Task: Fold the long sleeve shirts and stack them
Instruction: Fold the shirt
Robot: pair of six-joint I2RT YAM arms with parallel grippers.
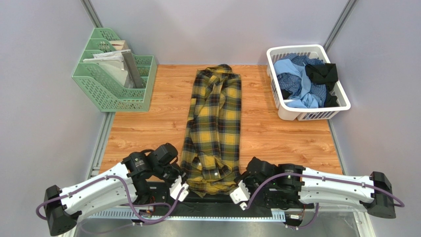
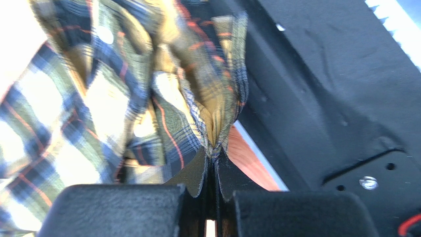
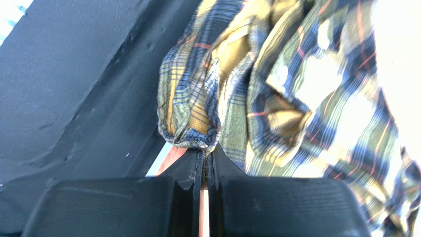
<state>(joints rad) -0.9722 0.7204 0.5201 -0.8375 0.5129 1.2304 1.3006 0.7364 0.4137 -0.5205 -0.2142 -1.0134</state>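
A mustard-yellow and black plaid long sleeve shirt (image 1: 215,127) lies as a long narrow strip down the middle of the wooden table (image 1: 138,133), its collar end at the far side. At the strip's near left corner, my left gripper (image 1: 184,186) is shut on the hem; the left wrist view shows plaid cloth (image 2: 197,108) bunched between the closed tips (image 2: 215,154). My right gripper (image 1: 239,183) is shut on the near right corner, where a fold of the same plaid cloth (image 3: 197,118) is pinched at the tips (image 3: 208,154). More long sleeve shirts (image 1: 302,81), light blue, checked and black, fill the basket.
A white laundry basket (image 1: 341,102) stands at the far right of the table. A green file rack (image 1: 116,94) with papers sits at the far left. A black strip (image 1: 212,200) runs along the table's near edge under both grippers.
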